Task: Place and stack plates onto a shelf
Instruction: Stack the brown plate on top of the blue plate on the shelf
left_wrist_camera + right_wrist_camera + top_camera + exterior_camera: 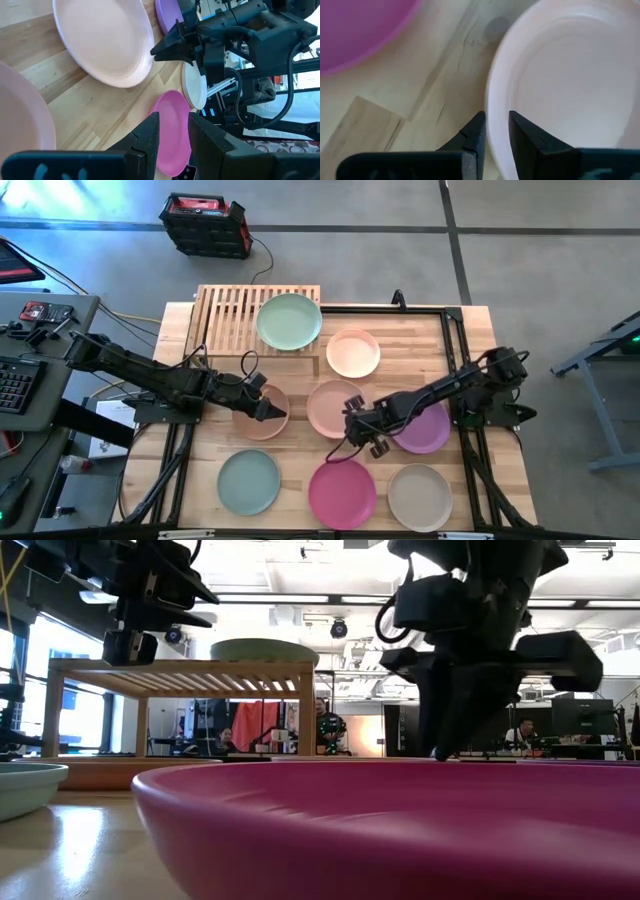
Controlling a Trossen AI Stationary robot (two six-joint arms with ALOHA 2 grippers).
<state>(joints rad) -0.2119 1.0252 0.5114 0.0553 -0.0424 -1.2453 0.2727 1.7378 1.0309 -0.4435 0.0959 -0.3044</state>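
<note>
The slatted wooden shelf (232,320) stands at the table's far left with the sage green plate (289,321) lying on it. The peach (353,352), pink (330,402), brown (255,420), purple (428,430), teal (249,481), magenta (342,493) and beige (420,497) plates lie flat on the table. My left gripper (278,414) hovers over the brown plate's right edge, narrowly open, holding nothing. My right gripper (352,432) is at the pink plate's near edge, narrowly open around its rim. My right gripper straddles the pink plate's rim (500,100) at its near edge, one finger outside the plate and one inside. The fingers come from above, pointing down. The plate lies flat on the table.
The magenta plate (380,830) lies just near of my right gripper and the purple plate is under its arm. The shelf's left half (150,675) is bare slats. A black frame runs along the table's far and right sides (455,350).
</note>
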